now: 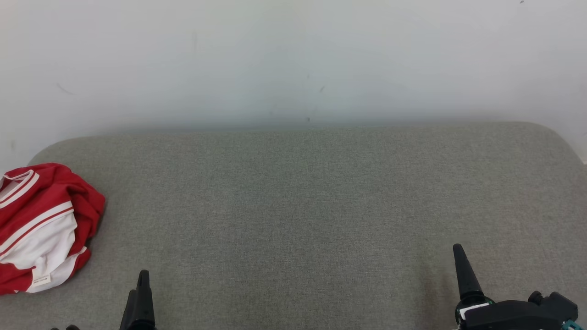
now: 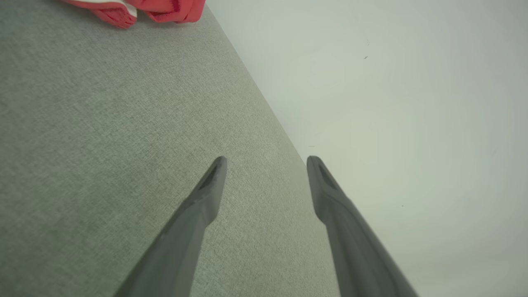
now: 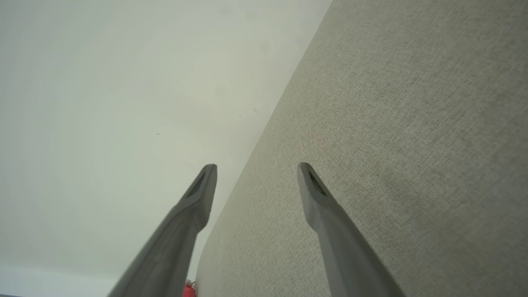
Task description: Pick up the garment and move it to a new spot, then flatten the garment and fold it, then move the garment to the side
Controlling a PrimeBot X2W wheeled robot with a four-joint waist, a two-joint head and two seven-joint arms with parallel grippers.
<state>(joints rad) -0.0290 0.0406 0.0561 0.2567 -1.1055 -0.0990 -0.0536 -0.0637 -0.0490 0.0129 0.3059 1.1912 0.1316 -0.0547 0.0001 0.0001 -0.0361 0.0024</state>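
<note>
Nearest, the left gripper [image 2: 266,161] and the right gripper [image 3: 256,167] hang over the grey fabric surface [image 1: 293,206], each with its fingers spread wide and nothing between them. Further out at the robot's far left, the red-and-white garment [image 1: 41,224] lies crumpled by the surface's rounded corner, apart from both grippers, its white tag too small to read. Behind stands a pale wall [image 1: 293,59].

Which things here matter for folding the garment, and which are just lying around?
For the job: red and white garment; left gripper, open; right gripper, open.
Only surroundings: grey fabric surface; pale wall.
</note>
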